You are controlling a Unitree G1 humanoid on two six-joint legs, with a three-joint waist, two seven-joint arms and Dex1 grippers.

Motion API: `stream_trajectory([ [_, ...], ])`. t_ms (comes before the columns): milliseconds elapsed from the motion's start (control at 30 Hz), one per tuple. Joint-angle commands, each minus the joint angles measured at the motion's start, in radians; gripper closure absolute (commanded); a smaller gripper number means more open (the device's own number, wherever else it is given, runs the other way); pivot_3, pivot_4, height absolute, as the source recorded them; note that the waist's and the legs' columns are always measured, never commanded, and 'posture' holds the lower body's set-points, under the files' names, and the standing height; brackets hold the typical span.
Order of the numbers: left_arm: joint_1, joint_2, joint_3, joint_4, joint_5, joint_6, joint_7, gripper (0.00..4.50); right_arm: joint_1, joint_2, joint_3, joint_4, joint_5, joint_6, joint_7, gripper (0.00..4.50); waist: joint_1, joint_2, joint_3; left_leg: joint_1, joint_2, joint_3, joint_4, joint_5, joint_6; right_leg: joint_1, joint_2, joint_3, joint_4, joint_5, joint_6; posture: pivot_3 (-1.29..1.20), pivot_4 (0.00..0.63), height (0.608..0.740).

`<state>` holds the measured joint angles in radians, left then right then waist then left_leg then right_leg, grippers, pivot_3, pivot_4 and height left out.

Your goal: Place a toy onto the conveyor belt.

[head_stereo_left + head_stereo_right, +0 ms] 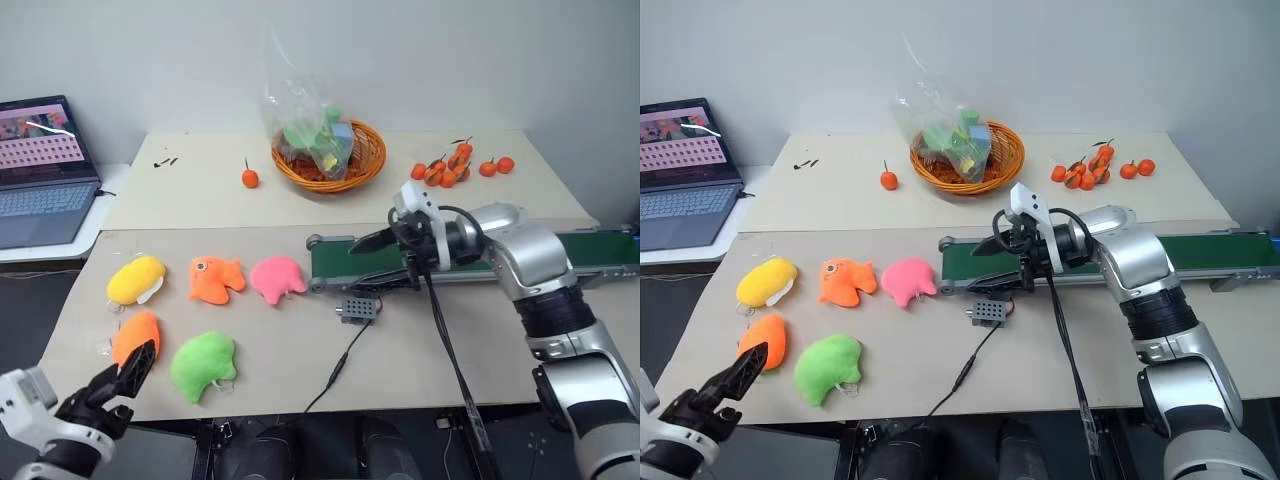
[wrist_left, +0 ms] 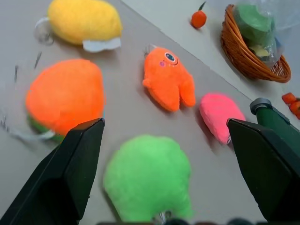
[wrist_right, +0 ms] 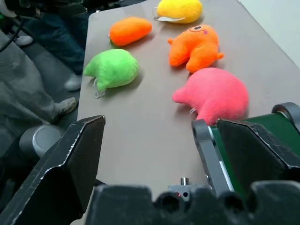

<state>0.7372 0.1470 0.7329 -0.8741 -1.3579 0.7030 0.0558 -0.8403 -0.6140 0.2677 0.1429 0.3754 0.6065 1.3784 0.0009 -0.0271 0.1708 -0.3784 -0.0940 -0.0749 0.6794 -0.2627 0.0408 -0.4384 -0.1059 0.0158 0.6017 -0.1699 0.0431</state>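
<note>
Lying untouched on counter [image 1: 420, 350], toy [image 1: 135, 336] not yet grasped; both tools spread, empty: left tool [image 1: 128, 368] near it, right tool [image 3: 159, 154] by conveyor belt [image 1: 340, 262].

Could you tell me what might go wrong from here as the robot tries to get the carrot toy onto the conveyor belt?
The carrot toy lies close to the green plush, so the open left gripper could nudge or grab the wrong one. The right gripper hovers over the conveyor belt, possibly crowding the drop spot.
</note>
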Motion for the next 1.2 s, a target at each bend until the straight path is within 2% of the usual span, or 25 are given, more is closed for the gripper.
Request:
stream_trajectory([
  [33,0.054,-0.058,-0.034,-0.030,-0.038,-0.102,0.028,0.04,-0.047,0.015,-0.001,0.025,-0.008,-0.043,0.034,0.00,0.000,0.000,0.000,0.000,0.000,0.000,0.000,0.000,0.000,0.000,0.000,0.000,-0.001,0.000,0.000,0.00,0.150,0.740],
  [300,0.172,-0.165,-0.128,0.015,0.096,-0.223,-0.036,0.04,-0.070,0.033,0.007,0.069,-0.027,-0.069,0.064,0.00,0.001,0.000,0.000,-0.003,0.002,0.001,0.000,0.000,0.002,0.000,0.003,-0.001,-0.006,0.000,0.001,0.00,0.150,0.740],
  [400,0.152,-0.212,-0.177,0.032,0.129,-0.272,-0.027,0.04,-0.076,0.035,0.005,0.078,-0.034,-0.073,0.071,0.00,0.003,0.000,0.000,-0.004,0.002,0.001,0.000,0.000,0.002,0.000,0.003,-0.002,-0.007,0.000,0.001,0.00,0.150,0.740],
  [533,0.104,-0.229,-0.219,0.055,0.146,-0.323,-0.004,0.04,-0.076,0.032,0.001,0.073,-0.041,-0.068,0.075,0.00,0.008,0.000,0.000,-0.005,0.002,0.001,0.000,0.000,0.002,0.000,0.003,-0.002,-0.006,0.000,0.001,0.00,0.150,0.740],
  [600,0.069,-0.222,-0.212,0.078,0.131,-0.352,0.017,0.04,-0.074,0.027,0.000,0.068,-0.044,-0.066,0.074,0.00,0.009,0.000,0.000,-0.005,0.003,0.001,0.000,0.000,0.002,0.000,0.004,-0.002,-0.006,0.000,0.001,0.00,0.150,0.740],
  [800,-0.102,-0.121,-0.125,0.262,0.082,-0.400,0.084,0.04,-0.058,0.005,-0.018,0.033,-0.041,-0.046,0.055,0.00,0.010,0.000,0.000,-0.004,0.004,0.001,0.001,0.000,0.002,-0.001,0.007,-0.002,-0.006,0.001,-0.001,0.00,0.150,0.740],
  [900,-0.136,-0.096,-0.121,0.309,0.089,-0.395,0.094,0.04,-0.052,-0.003,-0.023,0.021,-0.035,-0.035,0.046,0.00,0.008,0.000,0.000,-0.004,0.004,0.001,0.001,0.001,0.002,-0.001,0.009,-0.001,-0.006,0.002,-0.002,0.00,0.150,0.740],
  [1033,-0.259,-0.053,-0.120,0.450,0.084,-0.380,0.086,0.04,-0.031,-0.037,-0.045,-0.018,-0.031,-0.008,0.019,0.00,0.016,0.000,0.000,-0.003,0.004,0.001,0.001,0.000,0.002,-0.002,0.008,0.000,-0.006,0.002,-0.002,0.00,0.150,0.740],
  [1200,-0.313,-0.037,-0.117,0.535,0.096,-0.364,0.061,0.04,-0.012,-0.067,-0.062,-0.058,-0.020,0.016,0.003,0.00,0.010,0.000,-0.001,-0.003,0.005,0.000,0.001,0.001,0.001,-0.001,0.010,-0.001,-0.007,0.003,-0.004,0.00,0.150,0.740],
])
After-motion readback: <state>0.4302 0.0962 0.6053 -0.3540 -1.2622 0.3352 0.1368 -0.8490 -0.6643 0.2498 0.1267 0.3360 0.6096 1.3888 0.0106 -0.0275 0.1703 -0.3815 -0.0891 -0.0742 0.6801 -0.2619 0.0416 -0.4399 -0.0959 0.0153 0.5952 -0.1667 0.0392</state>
